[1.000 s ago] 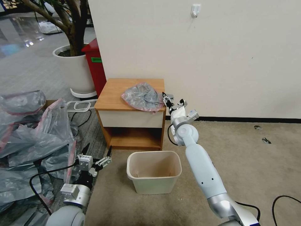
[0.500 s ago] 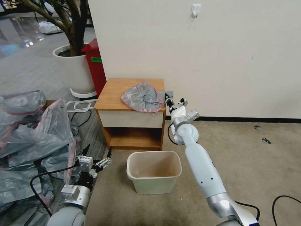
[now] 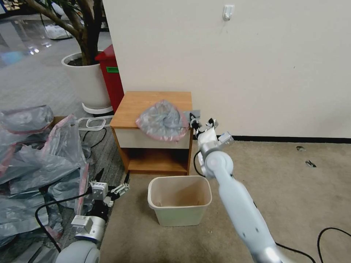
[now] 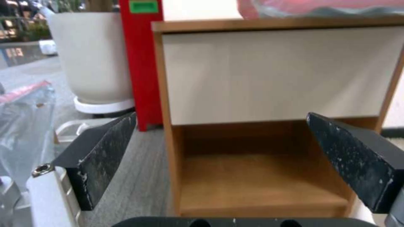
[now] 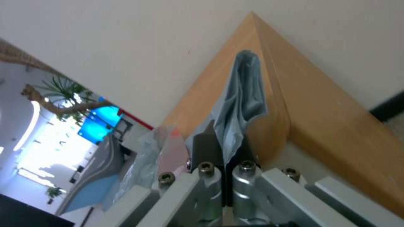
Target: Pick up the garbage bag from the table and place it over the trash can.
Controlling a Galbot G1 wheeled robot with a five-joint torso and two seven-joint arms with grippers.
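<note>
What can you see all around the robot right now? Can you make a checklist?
Surface: table, wooden top, white drawer front, open lower shelf.
Job's things: garbage bag crumpled on the table, sticking out over its front edge; trash can on the carpet in front, unlined.
Clutter: heap of grey bags on the floor by the robot's left.
Grippers: right gripper shut on a corner of the garbage bag; left gripper open, low near the heap.
Cables: black cable on the carpet.
Surroundings: red bin, plant pot, wall.
</note>
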